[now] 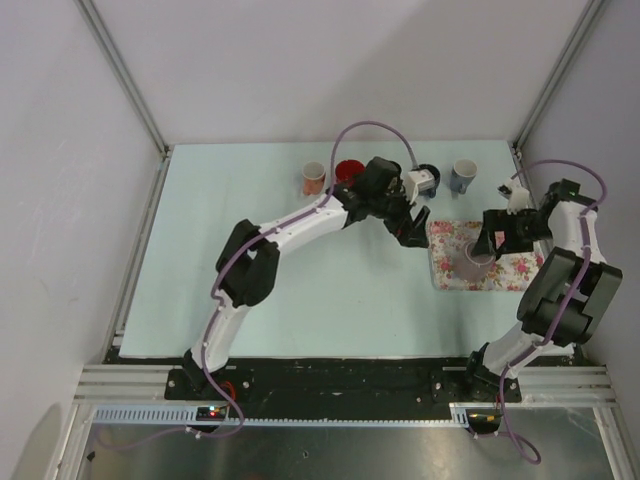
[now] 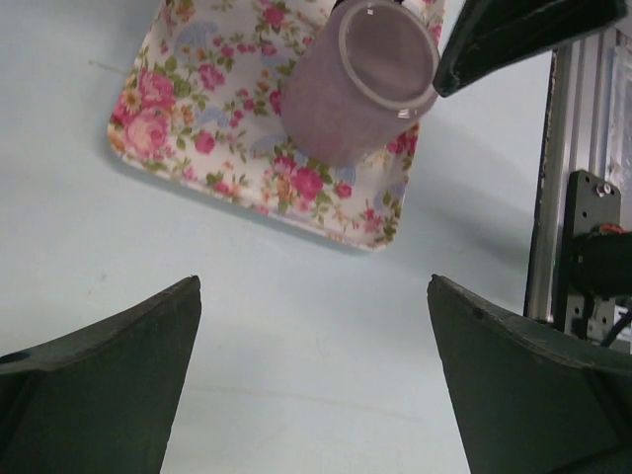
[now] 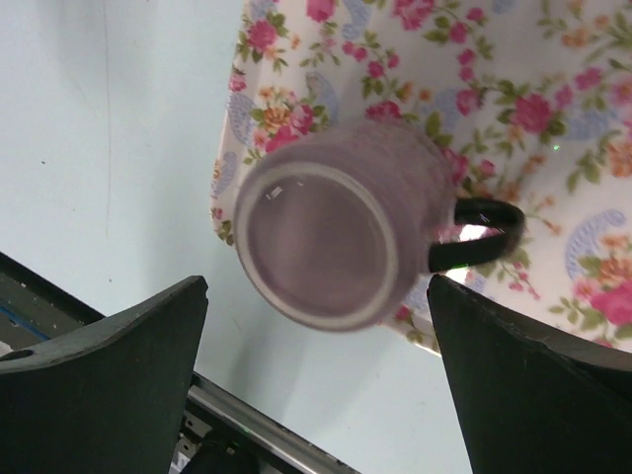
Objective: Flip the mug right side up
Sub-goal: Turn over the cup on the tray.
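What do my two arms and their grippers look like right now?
The left arm and right arm have white links with bulky black joint housings. A thin purple cable loops along each. The left gripper and right gripper have broad, dark, wedge-shaped fingers.

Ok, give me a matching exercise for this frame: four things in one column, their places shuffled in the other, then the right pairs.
Things
1. purple mug
2. blue-grey mug
3. red cup
4. left gripper

Places
A. at the far edge of the table, beyond the floral tray
B. open above bare table, just off the floral tray's edge
C. standing on the floral tray
D. at the far edge, next to the peach cup

Pairs: 1-C, 2-A, 3-D, 4-B
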### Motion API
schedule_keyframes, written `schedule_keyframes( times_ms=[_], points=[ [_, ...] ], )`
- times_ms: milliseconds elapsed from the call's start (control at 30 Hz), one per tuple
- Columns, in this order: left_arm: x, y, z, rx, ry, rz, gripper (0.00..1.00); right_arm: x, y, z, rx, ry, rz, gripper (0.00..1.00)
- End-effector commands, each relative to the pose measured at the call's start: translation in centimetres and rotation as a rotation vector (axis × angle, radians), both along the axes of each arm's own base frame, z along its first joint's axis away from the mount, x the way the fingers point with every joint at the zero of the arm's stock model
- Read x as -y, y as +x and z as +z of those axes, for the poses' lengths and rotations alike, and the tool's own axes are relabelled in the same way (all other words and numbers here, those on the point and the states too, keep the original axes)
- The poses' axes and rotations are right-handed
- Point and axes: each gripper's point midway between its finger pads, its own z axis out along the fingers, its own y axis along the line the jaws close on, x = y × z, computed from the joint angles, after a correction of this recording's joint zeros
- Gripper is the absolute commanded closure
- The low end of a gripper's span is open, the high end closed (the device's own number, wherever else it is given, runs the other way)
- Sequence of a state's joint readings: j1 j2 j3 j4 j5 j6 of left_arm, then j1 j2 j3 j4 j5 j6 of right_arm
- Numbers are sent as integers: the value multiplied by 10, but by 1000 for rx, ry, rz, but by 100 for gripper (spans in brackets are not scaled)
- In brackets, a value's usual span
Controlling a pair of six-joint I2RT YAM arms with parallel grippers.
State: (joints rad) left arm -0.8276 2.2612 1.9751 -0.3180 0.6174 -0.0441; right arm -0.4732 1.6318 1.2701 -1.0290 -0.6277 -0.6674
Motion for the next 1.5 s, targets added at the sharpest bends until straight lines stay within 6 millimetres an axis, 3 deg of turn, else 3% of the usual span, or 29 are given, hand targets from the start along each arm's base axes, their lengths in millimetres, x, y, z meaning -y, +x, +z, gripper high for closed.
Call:
schedule_keyframes(
  times_ms=[0,200,400,533,700,800,967,1233,1467],
  points=[
    [-27,-7,44,89,-46,-32,0,-12,17,1,-8,-20,10,2],
    [-56,-12,44,95,-22,-19,0,-41,9,0,-55,16,81,4],
    [-68,-16,38,87,-3,-10,0,-68,-16,0,-117,5,180,5],
    [-72,-18,35,80,3,-9,0,-72,-35,1,-130,-30,259,5],
    [-73,-20,34,75,6,-10,0,-41,-30,8,-52,-152,287,2],
    [-74,-20,34,75,4,-12,0,-22,-23,22,8,-183,311,1],
    [-75,-23,33,69,1,-26,0,-1,-17,32,106,-262,435,1],
    [-87,-34,27,43,-4,-73,0,24,13,19,192,-408,559,0],
    [-106,-45,13,21,21,-91,0,29,24,1,224,-458,738,1]
  ],
)
